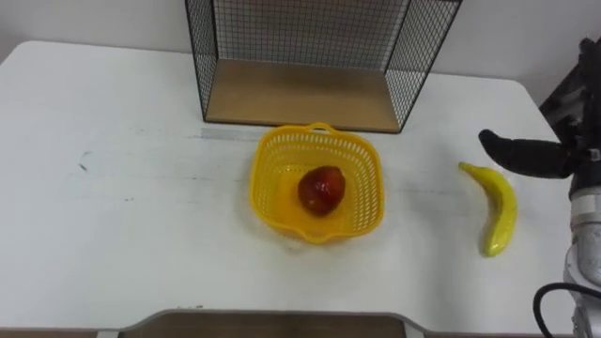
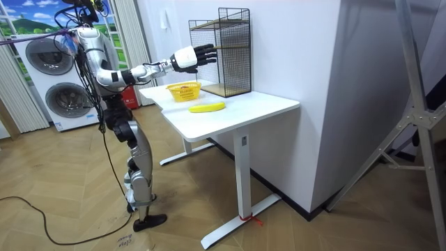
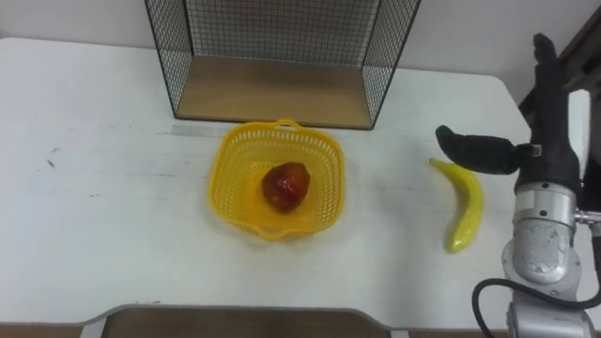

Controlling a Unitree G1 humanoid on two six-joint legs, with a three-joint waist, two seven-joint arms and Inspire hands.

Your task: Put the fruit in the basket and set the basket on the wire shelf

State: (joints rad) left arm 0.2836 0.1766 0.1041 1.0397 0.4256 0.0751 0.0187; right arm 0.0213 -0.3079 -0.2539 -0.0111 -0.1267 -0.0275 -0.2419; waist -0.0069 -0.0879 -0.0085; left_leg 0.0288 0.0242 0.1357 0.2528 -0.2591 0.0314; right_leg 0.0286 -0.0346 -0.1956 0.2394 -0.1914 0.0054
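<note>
The task is partly done, judging by how things lie. One fruit, a red apple (image 3: 285, 185), already sits in the yellow basket (image 3: 218, 188). The banana (image 3: 463, 208) lies on the white bench (image 3: 94, 216), outside the basket, so it has yet to go in. The basket itself stands on the bench in front of the wire shelf (image 3: 272, 89) and is not yet on it.

The right hand (image 3: 547, 141) hangs raised over the bench with its fingers straight and spread and its thumb stretched out sideways. It holds nothing and appears to touch nothing. The banana is just below the hand, on its thumb side. The basket is well off to the same side, with the shelf beyond it.
</note>
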